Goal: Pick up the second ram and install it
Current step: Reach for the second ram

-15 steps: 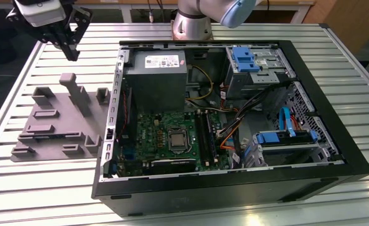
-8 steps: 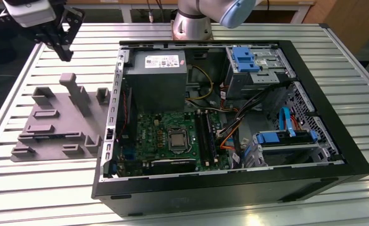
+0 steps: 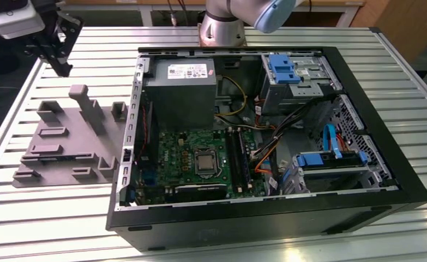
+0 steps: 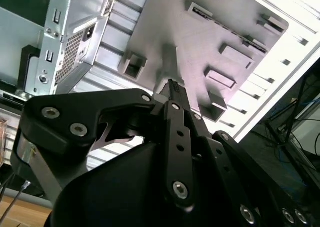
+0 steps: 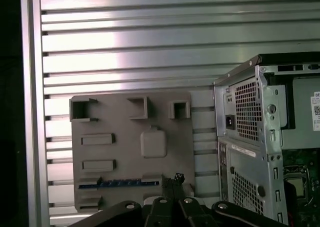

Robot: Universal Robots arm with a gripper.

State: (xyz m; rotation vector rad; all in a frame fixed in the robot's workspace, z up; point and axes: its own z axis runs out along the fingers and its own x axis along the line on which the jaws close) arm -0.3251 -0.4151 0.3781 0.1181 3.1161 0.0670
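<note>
The end effector [image 5: 172,179], its fingers close together and empty, hangs above a gray holder tray [image 5: 125,157], where the second ram [image 5: 120,184] stands on edge in a slot below it, seemingly light, stiff and fragile, best pinched across its flat faces mid-length.

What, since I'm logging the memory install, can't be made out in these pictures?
First wrist view: the memory stick lies edge-on in the grey holder, so its chips are hidden; the hand covers one edge of the holder.
Exterior view: the memory slots are too dark and small to tell whether a stick is seated.
First wrist view: the computer case is cut off by the picture's edge.
</note>
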